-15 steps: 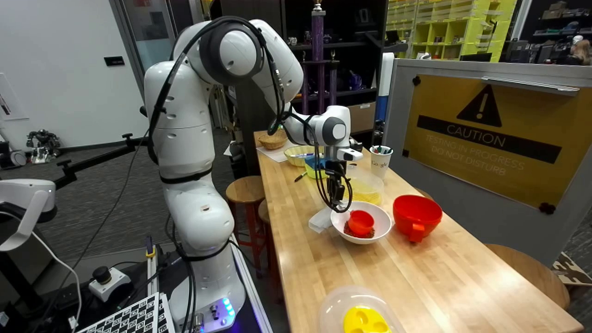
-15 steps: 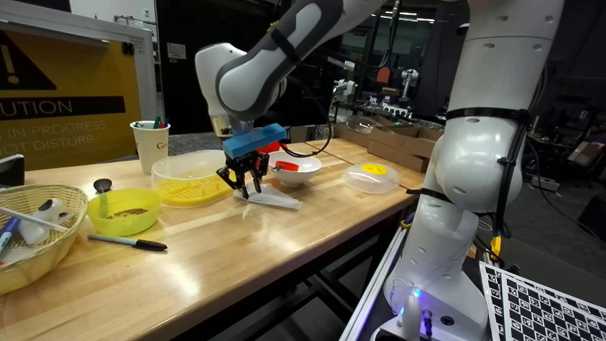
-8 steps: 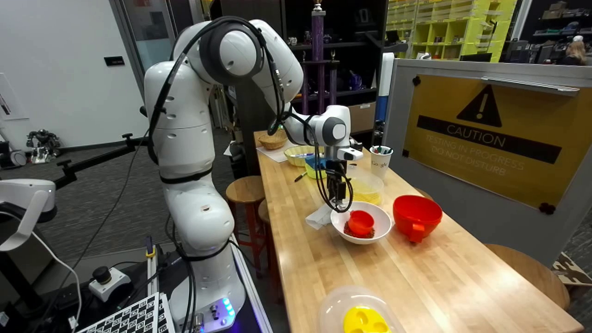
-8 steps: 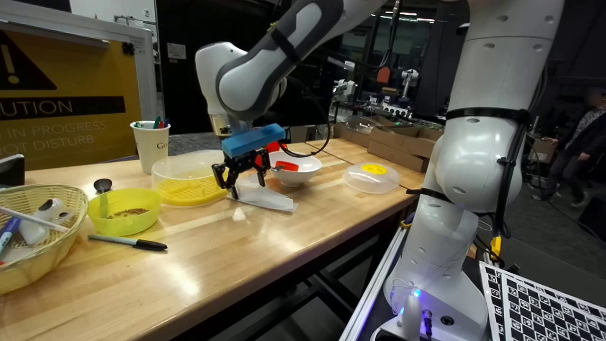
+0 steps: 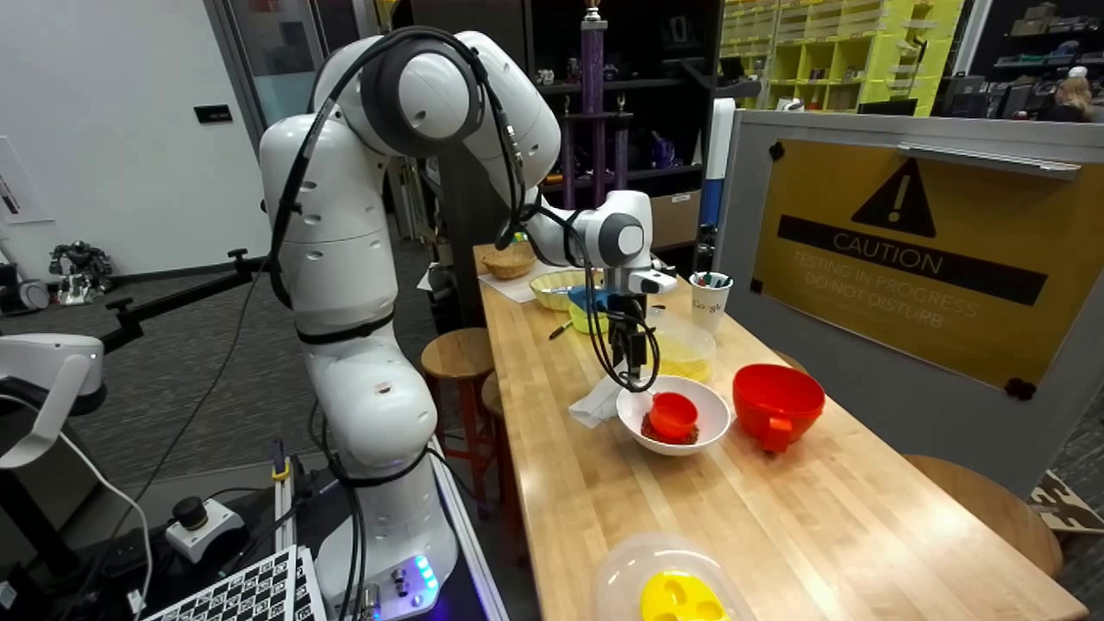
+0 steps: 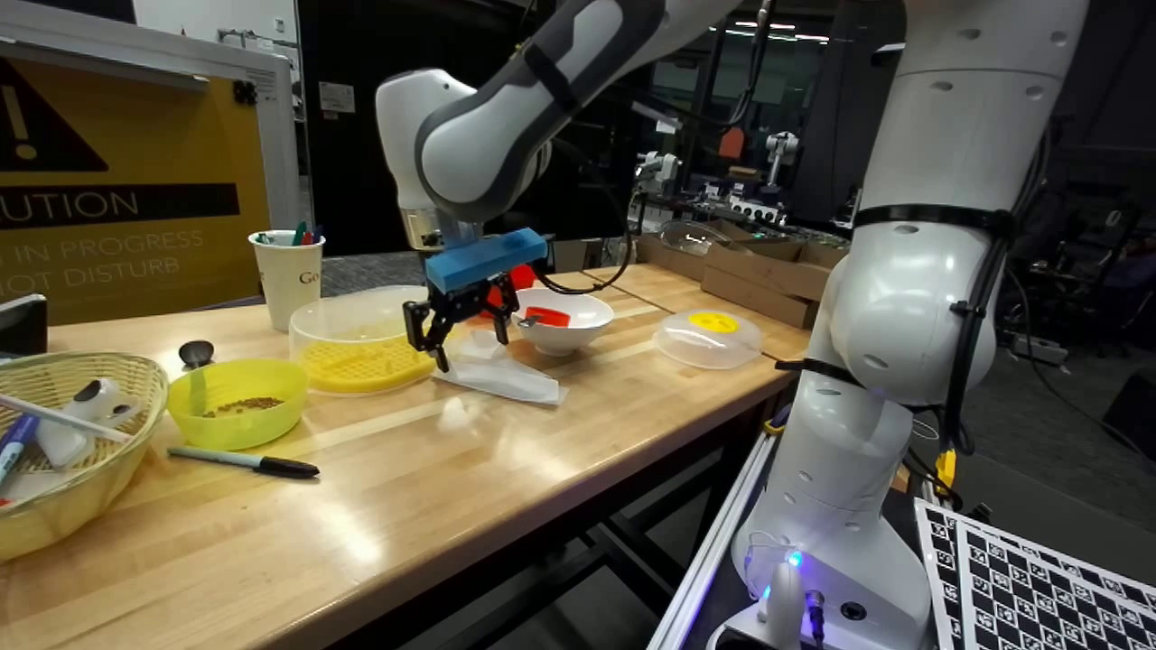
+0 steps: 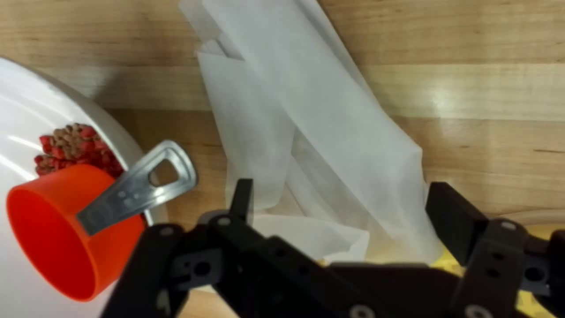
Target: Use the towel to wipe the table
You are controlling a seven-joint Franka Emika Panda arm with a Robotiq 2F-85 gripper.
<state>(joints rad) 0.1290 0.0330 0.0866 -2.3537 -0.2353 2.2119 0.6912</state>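
Observation:
The towel is a thin white sheet, loosely folded and crumpled, lying on the pale-wood table (image 6: 433, 506). It shows in the wrist view as towel (image 7: 318, 101) and in both exterior views, as towel (image 6: 506, 381) and towel (image 5: 593, 409). Just above its near end hovers my gripper (image 6: 473, 350), jaws spread wide. In the wrist view the fingers (image 7: 454, 216) stand far apart to either side of the cloth, and nothing is gripped. Part of the towel is hidden behind the gripper body.
Close beside the towel sits a white bowl (image 7: 26, 101) holding a red cup (image 7: 53, 247) and small pellets. A clear tub with a yellow base (image 6: 361, 366) is on the opposite side. Also here are a red bowl (image 5: 779, 397), a yellow bowl (image 6: 237, 420) and a marker (image 6: 244, 462).
The jaws have gone from nearly together on the towel to wide apart, letting it go. The gripper has risen slightly, and the towel has loosened and spread a little on the table.

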